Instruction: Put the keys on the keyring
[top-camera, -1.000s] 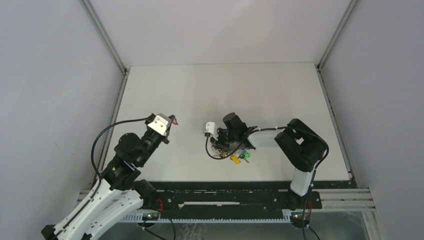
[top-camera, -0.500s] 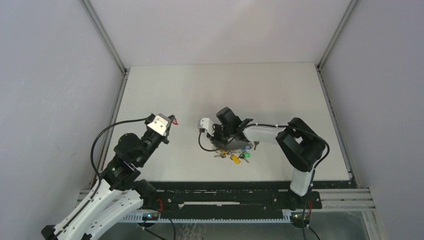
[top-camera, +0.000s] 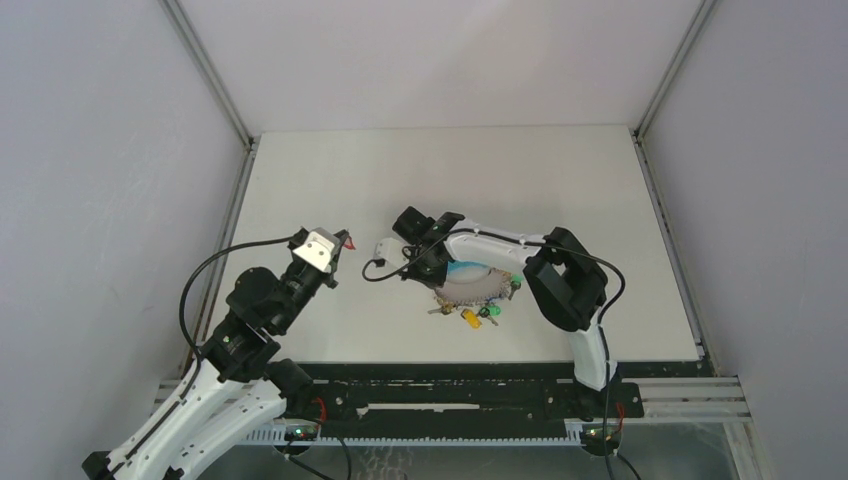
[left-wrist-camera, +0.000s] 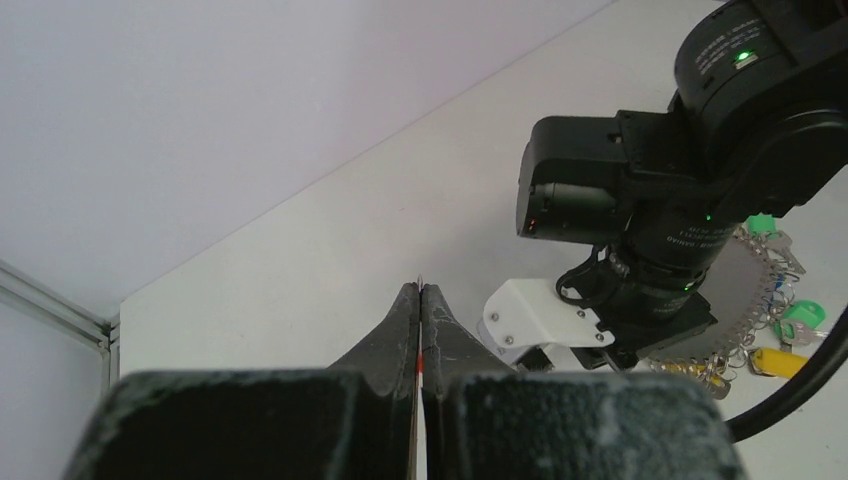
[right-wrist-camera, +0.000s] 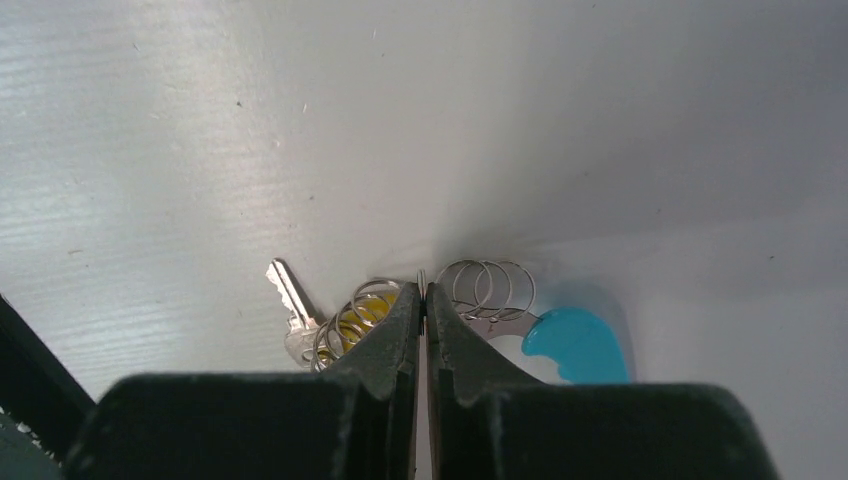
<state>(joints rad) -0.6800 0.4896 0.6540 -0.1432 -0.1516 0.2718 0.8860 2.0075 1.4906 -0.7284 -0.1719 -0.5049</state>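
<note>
Two grippers, both clenched. The left gripper (left-wrist-camera: 420, 292) is closed flat on the red-tagged key (top-camera: 352, 242). In the left wrist view the key shows only as a thin metal edge with a red sliver between the pads. It is held above the counter (top-camera: 400, 170), well apart from the keyring (top-camera: 478, 285).

The right gripper (right-wrist-camera: 422, 290) is shut on a thin wire loop at the keyring's rim. Its fingertips are down at the counter surface, at the ring's left edge.

Progress: both items are in hand, so the pick-up stage appears complete. The key is not yet threaded. What remains, in my judgement, is bringing the two together, working the key's loop onto the ring, and letting go.

Materials:
- The keyring is part smooth light-blue band and part smooth grey band, with a toothed-looking edge.
- Just beside the right gripper's fingers lie overlapping bright steel split rings (right-wrist-camera: 487, 288).
- With them are the keyring's glossy rounded blue band (right-wrist-camera: 578, 343), a yellow tag (right-wrist-camera: 355, 320) and a small notched silver key (right-wrist-camera: 290, 300).
- Green tags (top-camera: 490, 312) sit at the near rim.
- The counter is matt white and faintly grained.
</note>
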